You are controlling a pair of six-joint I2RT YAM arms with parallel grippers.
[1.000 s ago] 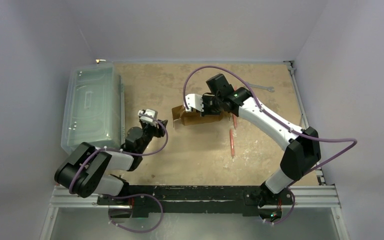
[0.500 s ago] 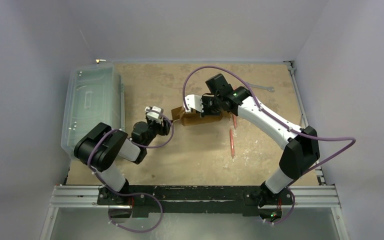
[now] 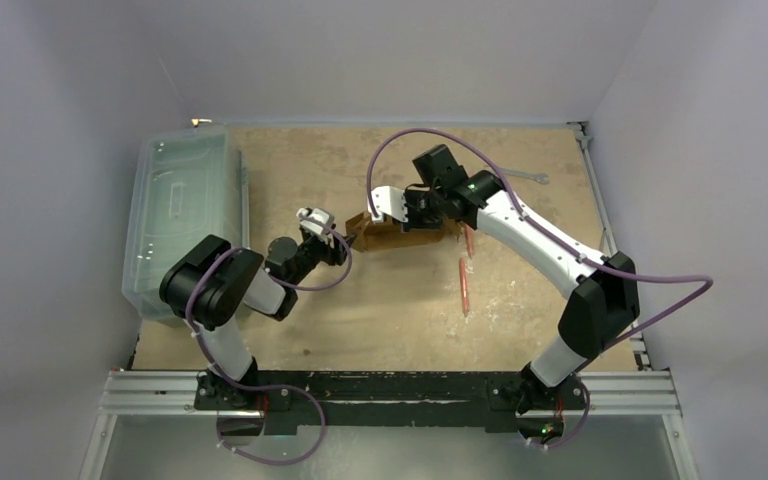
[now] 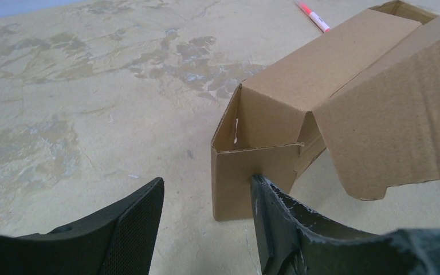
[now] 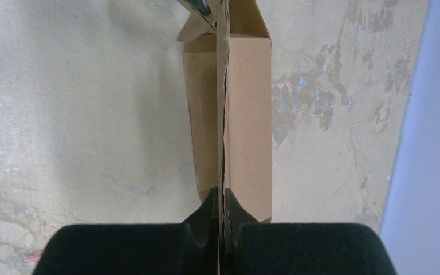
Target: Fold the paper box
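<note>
Left wrist view: the paper box (image 4: 289,103) is held up off the table (image 4: 80,103) end-on just ahead of the left gripper (image 4: 206,189), whose jaws are parted halfway and empty, its long axis running away, with 1 wall clamped by the right gripper (image 5: 222,200).

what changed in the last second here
The left arm swung away from the clear bin toward the paper box, bringing the left hand, open, up to the box's end flap; it grips nothing yet. The right hand stayed shut on an upright panel of the box. The box, the bin and the red pen did not move.
</note>
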